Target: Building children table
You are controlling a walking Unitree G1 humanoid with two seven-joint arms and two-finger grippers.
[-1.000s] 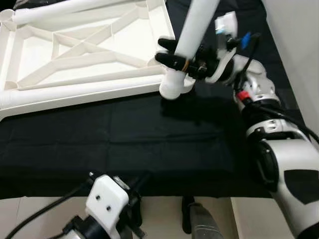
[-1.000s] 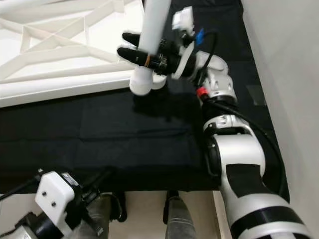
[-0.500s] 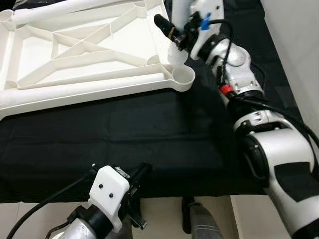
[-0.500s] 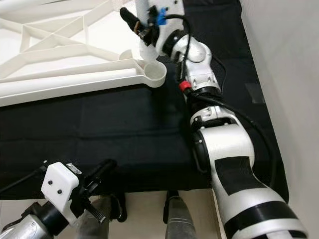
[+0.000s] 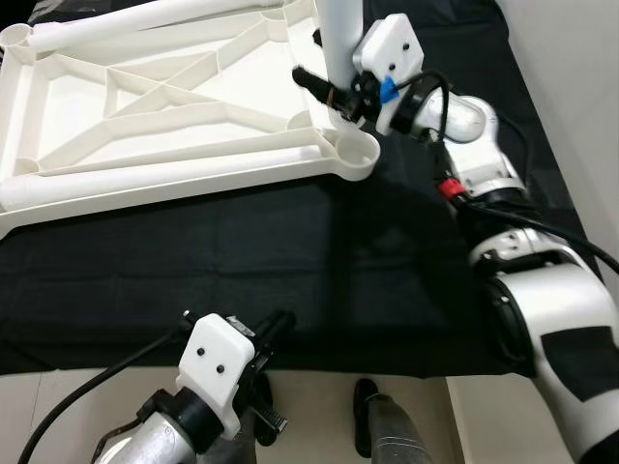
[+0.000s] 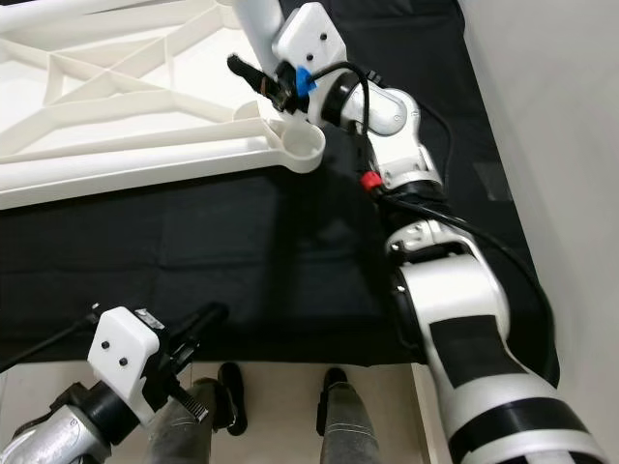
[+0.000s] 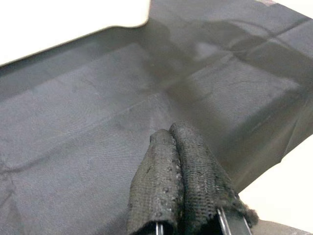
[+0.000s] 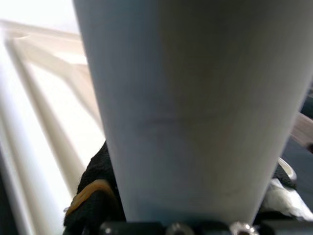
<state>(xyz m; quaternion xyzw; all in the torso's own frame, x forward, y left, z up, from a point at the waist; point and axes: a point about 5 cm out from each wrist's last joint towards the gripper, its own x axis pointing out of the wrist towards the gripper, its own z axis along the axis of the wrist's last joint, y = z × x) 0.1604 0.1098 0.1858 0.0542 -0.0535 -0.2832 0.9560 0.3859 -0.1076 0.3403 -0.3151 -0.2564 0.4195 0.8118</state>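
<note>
the right gripper (image 5: 334, 97) pinches a round white plastic leg (image 5: 338, 39) just above the empty corner cup (image 5: 356, 150) of the upside-down white plastic table top (image 5: 145, 106), so no leg looks fixed in yet, while the left gripper (image 7: 181, 181) waits pressed together.

We noted a black cloth (image 5: 290, 261) spread flat as the work surface, a pale wall (image 6: 551, 116) along its right edge, and two dark shoes (image 6: 334, 382) at its near edge, toes toward it.
</note>
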